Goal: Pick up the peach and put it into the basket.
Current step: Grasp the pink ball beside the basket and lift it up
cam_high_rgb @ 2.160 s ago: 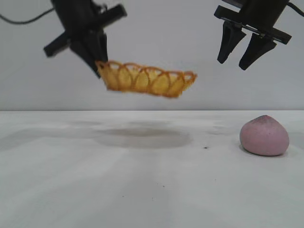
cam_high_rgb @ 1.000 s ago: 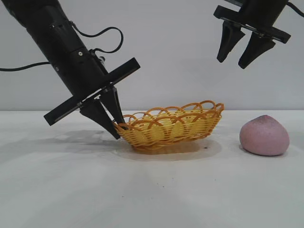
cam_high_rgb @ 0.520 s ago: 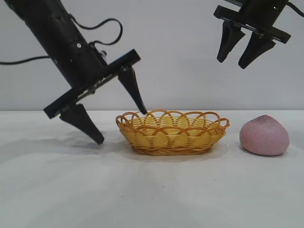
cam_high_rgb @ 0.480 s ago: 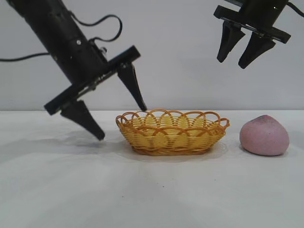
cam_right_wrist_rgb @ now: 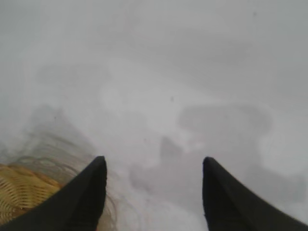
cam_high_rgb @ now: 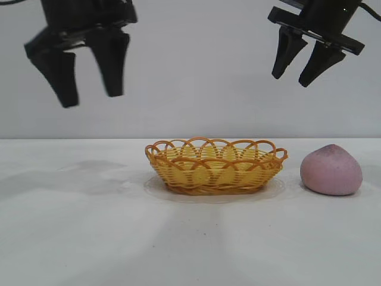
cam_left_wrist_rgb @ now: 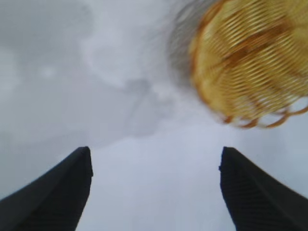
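The yellow woven basket (cam_high_rgb: pixel 215 167) with its orange looped rim rests flat on the white table, empty. It also shows in the left wrist view as the basket (cam_left_wrist_rgb: pixel 250 62) and at the edge of the right wrist view as the basket (cam_right_wrist_rgb: pixel 24 192). The pink-mauve peach (cam_high_rgb: pixel 331 170) lies on the table to the basket's right, apart from it. My left gripper (cam_high_rgb: pixel 89 100) hangs open high above the table, up and left of the basket, holding nothing (cam_left_wrist_rgb: pixel 154 154). My right gripper (cam_high_rgb: pixel 293 80) hangs open high up, above the gap between basket and peach (cam_right_wrist_rgb: pixel 153 163).
The white table (cam_high_rgb: pixel 89 238) runs wide on the left and across the front. A plain grey wall stands behind.
My left gripper carried the basket down, set it flat on the table, opened and rose up and away to the left. The right gripper and the peach have not moved.
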Available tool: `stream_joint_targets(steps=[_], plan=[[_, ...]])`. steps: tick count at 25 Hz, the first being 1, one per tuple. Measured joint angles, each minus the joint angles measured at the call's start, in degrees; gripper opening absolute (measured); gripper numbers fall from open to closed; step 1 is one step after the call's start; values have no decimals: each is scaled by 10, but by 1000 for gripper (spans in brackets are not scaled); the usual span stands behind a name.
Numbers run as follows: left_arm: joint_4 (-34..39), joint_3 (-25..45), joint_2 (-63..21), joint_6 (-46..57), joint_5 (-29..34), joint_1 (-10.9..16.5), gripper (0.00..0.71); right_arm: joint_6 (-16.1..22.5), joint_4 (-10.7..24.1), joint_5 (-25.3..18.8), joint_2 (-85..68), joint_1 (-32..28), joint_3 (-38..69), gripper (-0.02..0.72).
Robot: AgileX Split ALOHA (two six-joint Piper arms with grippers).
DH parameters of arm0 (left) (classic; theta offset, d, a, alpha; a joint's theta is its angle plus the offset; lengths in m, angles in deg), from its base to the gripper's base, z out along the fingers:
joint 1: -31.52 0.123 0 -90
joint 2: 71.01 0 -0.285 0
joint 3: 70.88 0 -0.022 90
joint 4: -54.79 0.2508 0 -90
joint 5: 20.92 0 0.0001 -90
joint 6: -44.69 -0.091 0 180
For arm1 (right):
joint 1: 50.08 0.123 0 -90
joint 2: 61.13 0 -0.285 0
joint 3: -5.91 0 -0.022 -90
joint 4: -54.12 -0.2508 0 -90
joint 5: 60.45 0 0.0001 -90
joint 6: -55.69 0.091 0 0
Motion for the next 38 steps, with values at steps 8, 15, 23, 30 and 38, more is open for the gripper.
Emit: stream_joint_targets(steps=[8, 15, 23, 30, 38], plan=[[72, -15, -2, 1, 12, 52, 534, 0, 0, 0, 0, 0, 0, 413], [58, -2, -35, 2, 12, 160, 534, 0, 0, -1, 0, 0, 0, 413], [31, 115, -129, 5, 12, 195, 534, 0, 7, -1, 0, 0, 0, 413], [8, 264, -294, 5, 12, 195, 534, 0, 24, -2, 0, 0, 0, 413], [1, 422, -539, 6, 2, 195, 534, 0, 24, -3, 0, 0, 0, 413]])
